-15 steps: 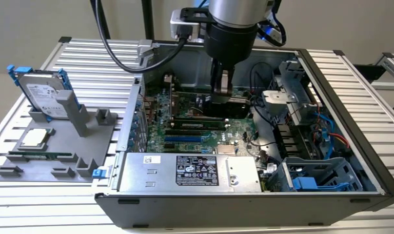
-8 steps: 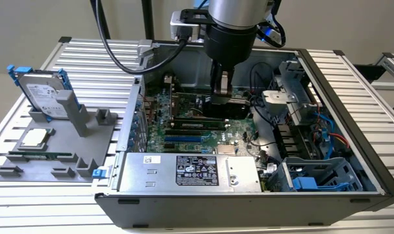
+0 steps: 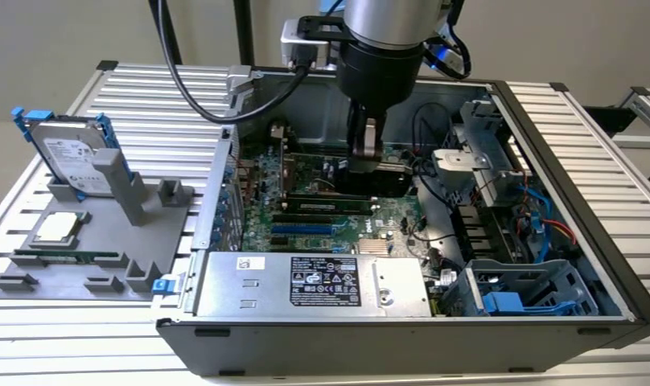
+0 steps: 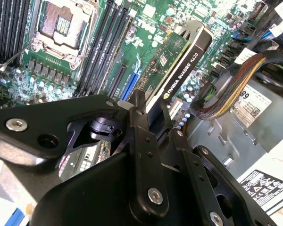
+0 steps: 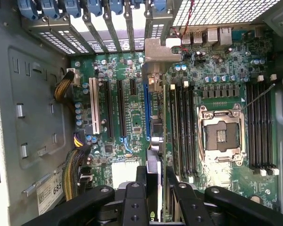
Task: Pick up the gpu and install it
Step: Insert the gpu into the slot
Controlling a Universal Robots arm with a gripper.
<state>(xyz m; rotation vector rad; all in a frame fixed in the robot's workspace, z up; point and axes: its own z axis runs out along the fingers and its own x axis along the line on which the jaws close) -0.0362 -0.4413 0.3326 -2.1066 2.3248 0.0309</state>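
1. Inside the open grey computer case (image 3: 582, 233), the black tool (image 4: 153, 123) is clenching the green gpu card with black cooler (image 4: 179, 66), holding it edge-down over the green motherboard (image 5: 132, 108).
2. Install step, I reckon; seating needs slot alignment.

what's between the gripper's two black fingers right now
The gpu, a flat green circuit-board card with a black cooler block, stands edge-on between the gripper fingers above the green motherboard, in the second wrist view.

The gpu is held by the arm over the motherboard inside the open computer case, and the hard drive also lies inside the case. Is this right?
Not quite. The gpu is indeed held in the gripper over the motherboard, but the exterior view shows the hard drive outside the case, standing in the grey holder at that view's left.
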